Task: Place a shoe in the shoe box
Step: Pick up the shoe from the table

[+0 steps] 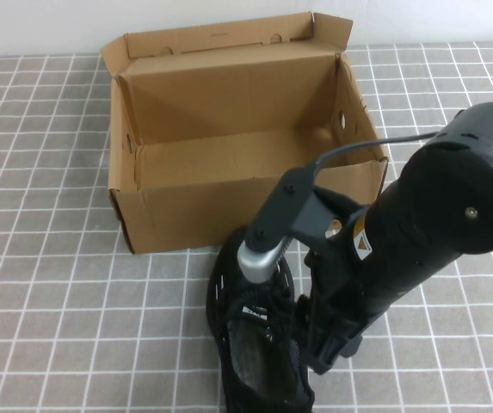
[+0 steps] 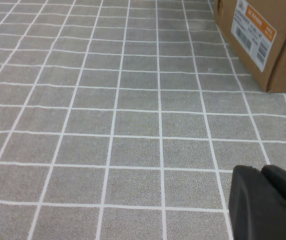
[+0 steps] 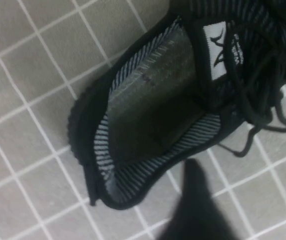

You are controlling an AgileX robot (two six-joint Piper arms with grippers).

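The black knit shoe point(image 1: 255, 344) lies on the tiled table just in front of the shoe box point(image 1: 194, 215), toe toward the box and heel toward me. The brown cardboard box stands open with its lid flap up at the back. My right gripper point(image 1: 330, 346) hangs low at the shoe's right side by the collar. In the right wrist view the shoe point(image 3: 147, 115) shows its grey lining. One finger point(image 3: 197, 200) sits just outside the collar, and the right gripper point(image 3: 250, 205) is open. My left gripper point(image 2: 263, 200) is shut and empty above bare tiles.
The grey tiled cloth covers the whole table. In the left wrist view a corner of the shoe box point(image 2: 277, 55) carries an orange and white label point(image 2: 252, 32). The right arm point(image 1: 435, 206) crosses over the box's front right corner.
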